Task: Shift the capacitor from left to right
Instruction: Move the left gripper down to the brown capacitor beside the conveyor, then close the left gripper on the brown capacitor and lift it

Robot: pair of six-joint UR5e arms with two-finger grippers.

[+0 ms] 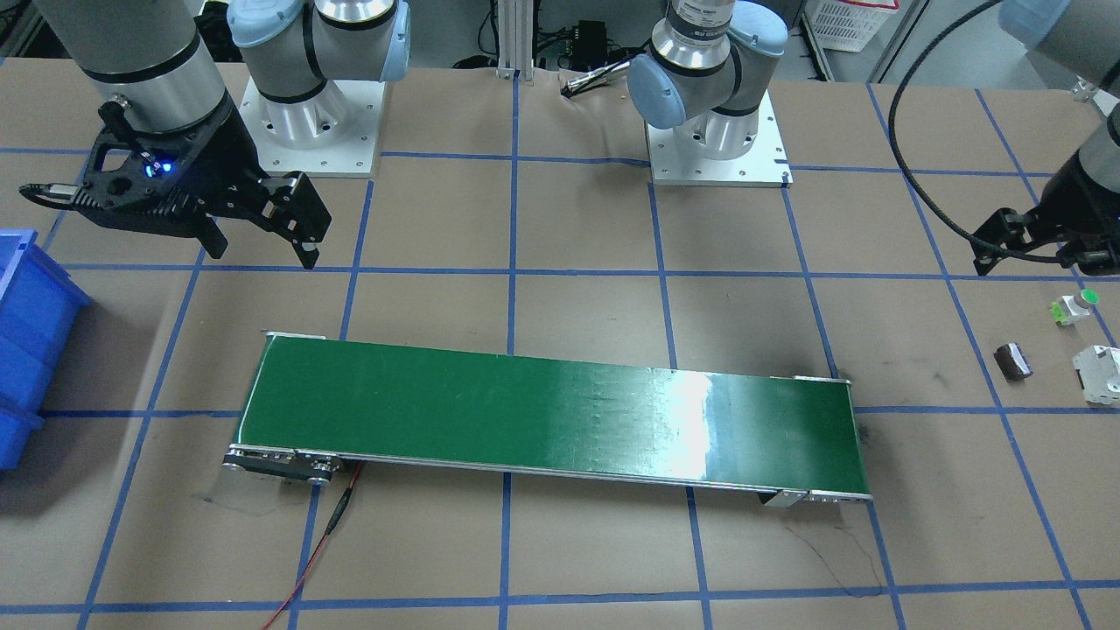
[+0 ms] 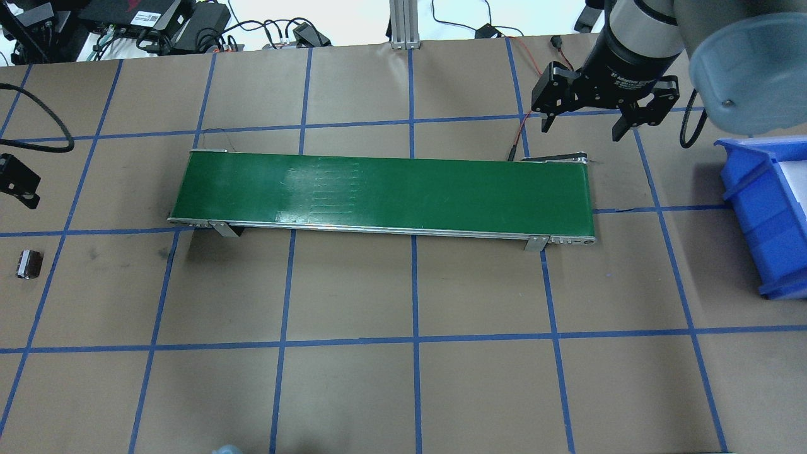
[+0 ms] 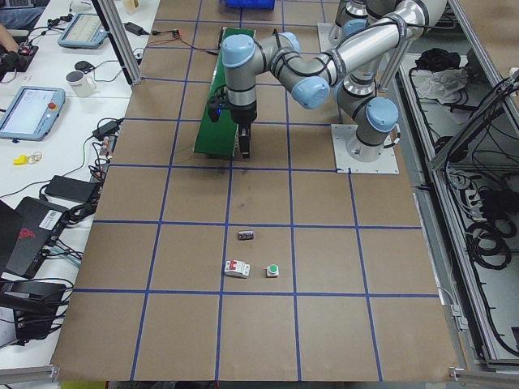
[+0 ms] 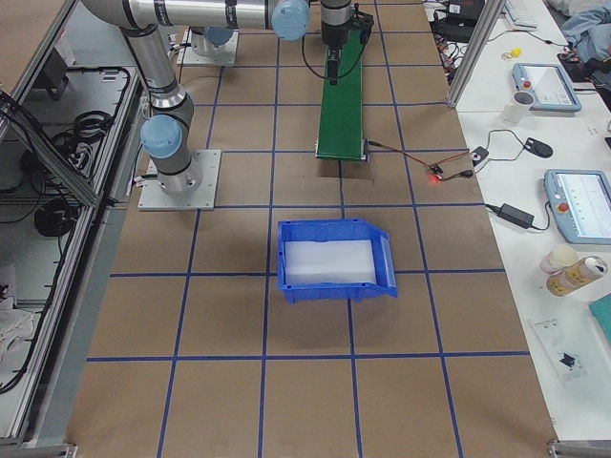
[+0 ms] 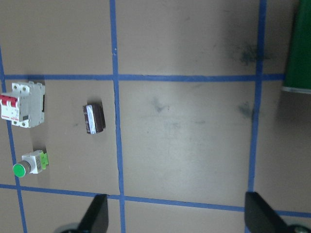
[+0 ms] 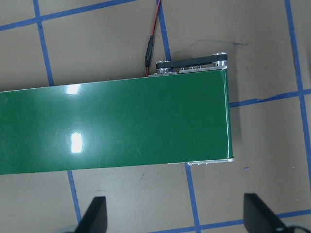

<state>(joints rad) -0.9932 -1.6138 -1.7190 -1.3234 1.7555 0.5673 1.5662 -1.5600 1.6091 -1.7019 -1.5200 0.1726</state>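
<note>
The capacitor [image 1: 1013, 360] is a small dark brown block with a pale stripe. It lies on the brown table at the robot's left, also shown in the overhead view [image 2: 28, 263] and the left wrist view [image 5: 94, 118]. My left gripper [image 5: 177, 219] is open and empty, high above the table, with the capacitor off to one side of its fingers [image 5: 97, 216]. Only its edge shows overhead [image 2: 19, 183]. My right gripper [image 2: 583, 123] is open and empty above the far end of the green conveyor [image 2: 384, 195], seen below it in the right wrist view [image 6: 177, 219].
A white circuit breaker [image 5: 23, 104] and a green-capped button [image 5: 29, 165] lie close beside the capacitor. A blue bin [image 2: 766, 214] stands at the robot's right. A red wire [image 1: 324, 542] runs from the conveyor's end.
</note>
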